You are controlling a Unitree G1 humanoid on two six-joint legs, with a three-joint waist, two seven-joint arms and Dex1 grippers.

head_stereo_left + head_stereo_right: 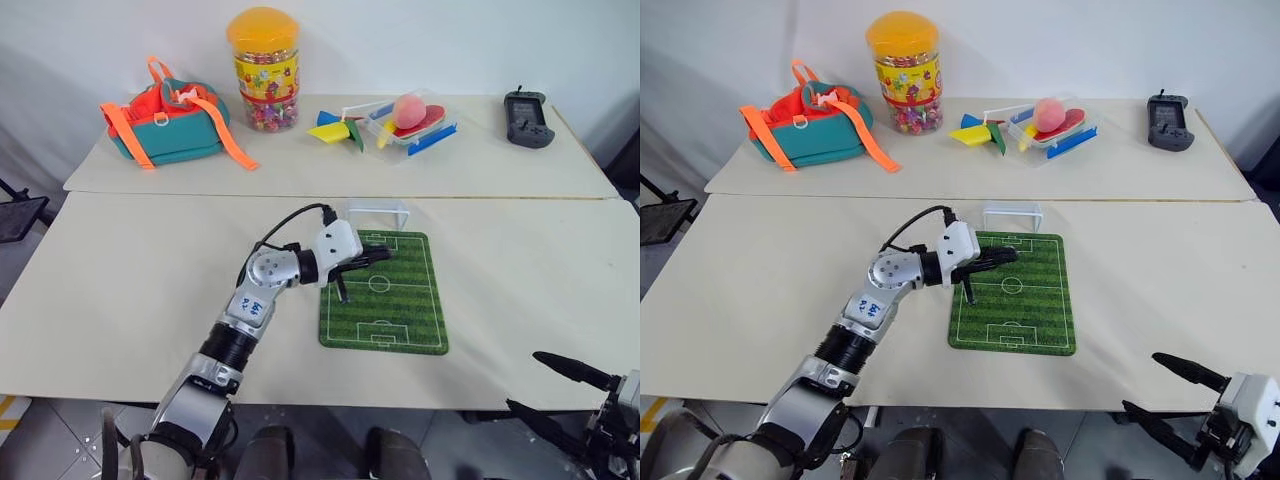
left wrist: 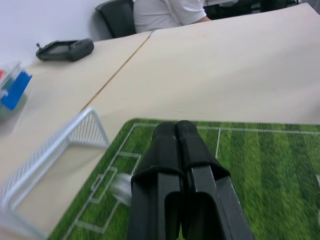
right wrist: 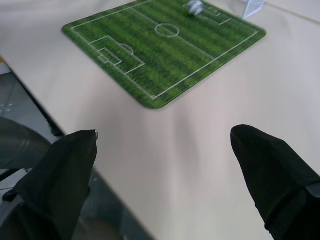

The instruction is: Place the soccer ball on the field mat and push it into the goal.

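The green field mat (image 1: 392, 312) lies on the near table, with the white goal (image 1: 378, 211) standing just beyond its far edge. My left gripper (image 1: 385, 254) is shut and empty, held low over the far half of the mat and pointing right. The soccer ball (image 3: 196, 7) is a small white blur resting on the mat in the penalty area in front of the goal. In the left wrist view, the soccer ball (image 2: 121, 184) sits beside my shut fingers (image 2: 187, 150), on the side toward the goal (image 2: 55, 150). My right gripper (image 1: 1140, 381) hangs open and empty off the table's near right edge.
On the far table stand an orange and teal bag (image 1: 170, 125), a jar of beads (image 1: 263, 70), a clear tray (image 1: 440, 135) with a pink ball and coloured pieces, and a black handheld controller (image 1: 527, 118). A person in a white shirt (image 2: 165, 12) sits beyond the table.
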